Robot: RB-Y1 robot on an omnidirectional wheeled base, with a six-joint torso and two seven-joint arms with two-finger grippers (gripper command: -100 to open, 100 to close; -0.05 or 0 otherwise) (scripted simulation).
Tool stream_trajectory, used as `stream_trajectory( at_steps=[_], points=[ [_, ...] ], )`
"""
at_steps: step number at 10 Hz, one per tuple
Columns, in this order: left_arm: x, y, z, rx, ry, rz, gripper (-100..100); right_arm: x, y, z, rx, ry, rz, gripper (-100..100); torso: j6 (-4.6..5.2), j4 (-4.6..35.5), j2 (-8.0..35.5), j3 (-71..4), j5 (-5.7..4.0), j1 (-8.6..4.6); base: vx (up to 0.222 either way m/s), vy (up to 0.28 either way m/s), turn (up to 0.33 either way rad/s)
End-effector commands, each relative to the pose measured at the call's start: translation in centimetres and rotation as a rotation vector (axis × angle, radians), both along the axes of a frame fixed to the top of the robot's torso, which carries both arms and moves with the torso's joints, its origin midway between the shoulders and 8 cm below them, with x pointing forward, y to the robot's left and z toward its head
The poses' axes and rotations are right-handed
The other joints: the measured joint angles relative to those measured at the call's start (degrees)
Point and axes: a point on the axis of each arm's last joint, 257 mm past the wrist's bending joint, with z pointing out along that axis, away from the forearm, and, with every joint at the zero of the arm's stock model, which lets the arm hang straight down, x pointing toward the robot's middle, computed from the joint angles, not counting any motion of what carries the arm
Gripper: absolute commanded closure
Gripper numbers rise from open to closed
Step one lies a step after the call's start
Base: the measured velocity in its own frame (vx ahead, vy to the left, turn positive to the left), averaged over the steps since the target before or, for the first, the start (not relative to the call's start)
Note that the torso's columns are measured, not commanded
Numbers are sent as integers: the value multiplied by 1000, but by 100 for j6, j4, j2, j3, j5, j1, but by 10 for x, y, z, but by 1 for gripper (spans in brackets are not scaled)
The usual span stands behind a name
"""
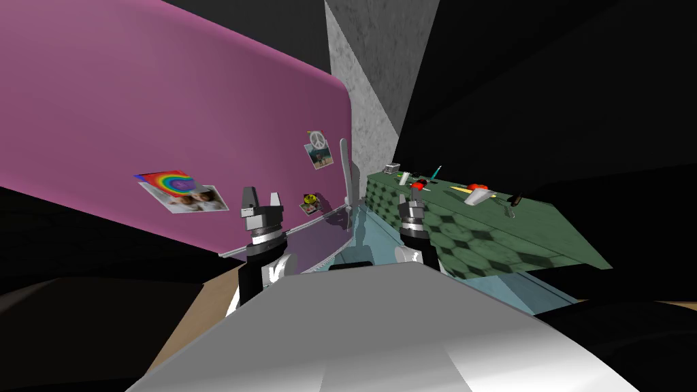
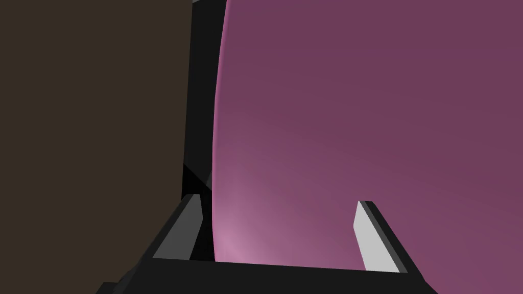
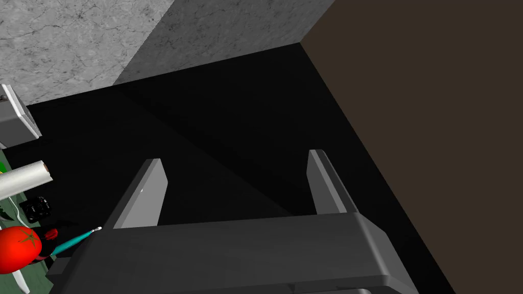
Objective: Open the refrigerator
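The pink refrigerator door (image 1: pixel 170 102) fills the upper left of the head view, its pale handle (image 1: pixel 346 173) near centre. My left claw (image 1: pixel 261 198) hovers before it, spread wide, empty. My right claw (image 3: pixel 235 186), likewise spread and empty, sits by the green counter (image 1: pixel 490 238).

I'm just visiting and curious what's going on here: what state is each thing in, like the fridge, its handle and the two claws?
Refrigerator door: looks shut, with photos stuck on it.
Handle: free, no gripper on it.
Left gripper: open, empty, facing the door.
Right gripper: open, empty, by the green counter.
Tomato: whole, on the counter.
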Motion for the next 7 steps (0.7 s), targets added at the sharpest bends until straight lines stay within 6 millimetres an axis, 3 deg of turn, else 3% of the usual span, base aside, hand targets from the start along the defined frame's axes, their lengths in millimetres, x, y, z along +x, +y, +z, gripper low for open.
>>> stream_trajectory(
  at_steps=[1, 7],
  points=[
    [0, 0, 0, 0, 0, 0, 0, 0, 0, 0, 0, 0, 0, 0, 0, 235, 232, -467, 0, 0, 0, 0, 0],
    [0, 0, 0, 0, 0, 0, 0, 0, 0, 0, 0, 0, 0, 0, 0, 2691, 2693, -5381, 0, 0, 0, 0, 0]
  ],
)
